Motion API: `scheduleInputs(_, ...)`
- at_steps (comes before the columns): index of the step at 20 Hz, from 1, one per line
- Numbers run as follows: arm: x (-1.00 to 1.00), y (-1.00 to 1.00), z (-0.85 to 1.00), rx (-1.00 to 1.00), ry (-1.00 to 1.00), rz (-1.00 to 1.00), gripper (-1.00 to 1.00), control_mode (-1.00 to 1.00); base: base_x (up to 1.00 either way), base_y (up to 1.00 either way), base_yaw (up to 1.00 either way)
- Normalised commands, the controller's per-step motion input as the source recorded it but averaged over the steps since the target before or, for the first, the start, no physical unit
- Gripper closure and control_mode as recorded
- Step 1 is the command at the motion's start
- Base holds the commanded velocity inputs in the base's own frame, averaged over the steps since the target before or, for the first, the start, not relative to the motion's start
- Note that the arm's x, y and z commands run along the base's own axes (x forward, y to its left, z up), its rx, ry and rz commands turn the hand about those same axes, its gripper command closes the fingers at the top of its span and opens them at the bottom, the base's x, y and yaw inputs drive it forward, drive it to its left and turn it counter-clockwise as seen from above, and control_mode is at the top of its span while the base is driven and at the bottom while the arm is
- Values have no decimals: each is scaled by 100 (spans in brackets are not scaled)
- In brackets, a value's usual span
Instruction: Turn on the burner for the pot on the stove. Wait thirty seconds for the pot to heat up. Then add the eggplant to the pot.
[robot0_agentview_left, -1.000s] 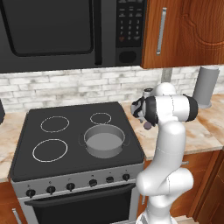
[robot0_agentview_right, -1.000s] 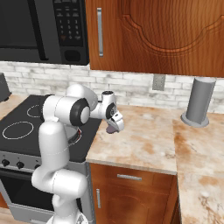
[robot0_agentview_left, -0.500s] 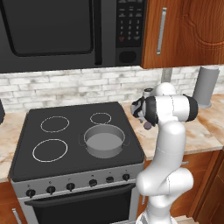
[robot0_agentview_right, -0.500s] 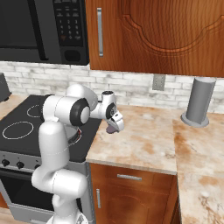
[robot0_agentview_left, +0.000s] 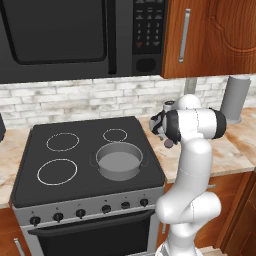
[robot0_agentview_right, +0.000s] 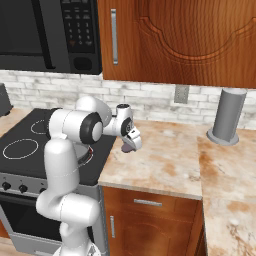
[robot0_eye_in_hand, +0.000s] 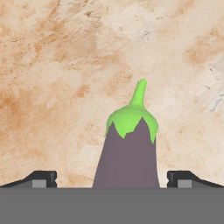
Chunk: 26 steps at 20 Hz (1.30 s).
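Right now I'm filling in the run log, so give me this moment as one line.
end effector: open, straddling purple green-stemmed eggplant | eggplant: lying on marble counter | round grey metal pot: empty on stove

Nothing has changed since the earlier pictures: the arm (robot0_agentview_left: 192, 150) holds the same pose, the hand (robot0_agentview_right: 131, 142) hangs in the same spot over the bench (robot0_agentview_right: 165, 160), right of the stove (robot0_agentview_left: 85, 160), its jaws equally wide apart.

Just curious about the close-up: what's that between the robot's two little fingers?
An eggplant, purple with a green stem cap, lies on the marble counter between the open fingers, in the hand view.
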Motion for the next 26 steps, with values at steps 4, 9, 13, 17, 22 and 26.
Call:
scheduleInputs(4,0,0,0,0,0,0,-100,-100,0,0,0)
scheduleInputs(9,0,0,0,0,0,0,-100,-100,0,0,0)
scheduleInputs(13,0,0,0,0,0,0,-100,-100,0,0,0)
scheduleInputs(17,0,0,0,0,0,0,-100,-100,0,0,0)
scheduleInputs(22,0,0,0,0,0,0,-100,-100,0,0,0)
scheduleInputs(26,0,0,0,0,0,0,-100,-100,0,0,0)
